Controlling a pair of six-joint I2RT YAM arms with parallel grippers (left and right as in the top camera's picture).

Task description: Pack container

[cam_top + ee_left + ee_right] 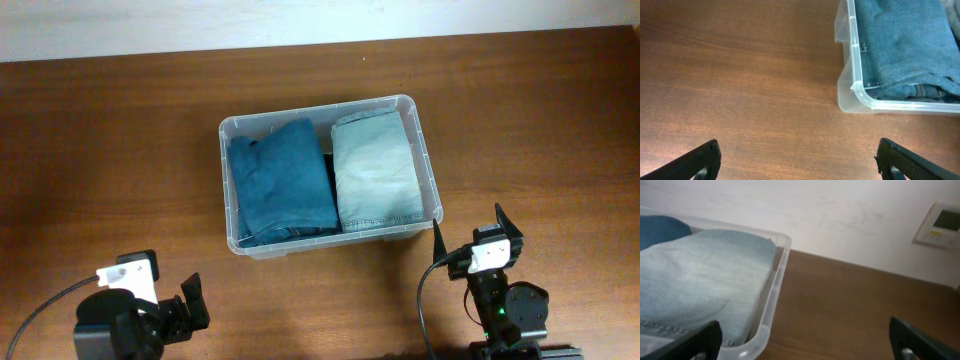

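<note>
Clear plastic container (300,247) sits mid-desk, long side toward near edge, slightly skewed. Inside, two folded denim pieces lie side by side, touching: dark blue jeans (282,180) in left half, pale blue jeans (375,170) in right half. My left gripper (165,285) at near edge, left of container and well apart from it; fingers spread wide, holding nothing. My right gripper (468,222) just beside container's near-right corner; fingers likewise spread, empty. Brown wooden desk (120,150); white wall (840,210) beyond far edge.
</note>
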